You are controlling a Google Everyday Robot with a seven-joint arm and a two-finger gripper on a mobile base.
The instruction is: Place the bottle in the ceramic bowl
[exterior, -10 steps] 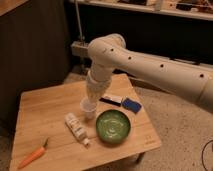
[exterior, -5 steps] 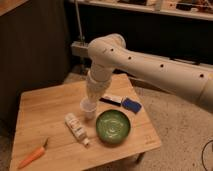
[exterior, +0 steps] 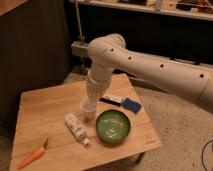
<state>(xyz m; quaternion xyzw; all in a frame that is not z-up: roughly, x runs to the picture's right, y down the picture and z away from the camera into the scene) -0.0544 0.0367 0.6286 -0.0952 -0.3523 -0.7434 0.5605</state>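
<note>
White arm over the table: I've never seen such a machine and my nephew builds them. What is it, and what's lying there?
It is a robot's arm, seen by a single camera looking down at a wooden table. Its pincer, at the arm's low end, hangs at a white cup; I cannot tell whether it grips anything. On the table lie a white bottle on its side, a green bowl beside it, a carrot near the front left corner and a blue block.

Materials on the matt wooden table (exterior: pixel 45 107)
Round green ceramic bowl (exterior: pixel 113 126): glossy glaze. Elongated white plastic bottle (exterior: pixel 76 127): smooth. White robot arm (exterior: pixel 150 67): smooth shell; gripper (exterior: pixel 92 99) directly above small white cup (exterior: pixel 88 109).
</note>
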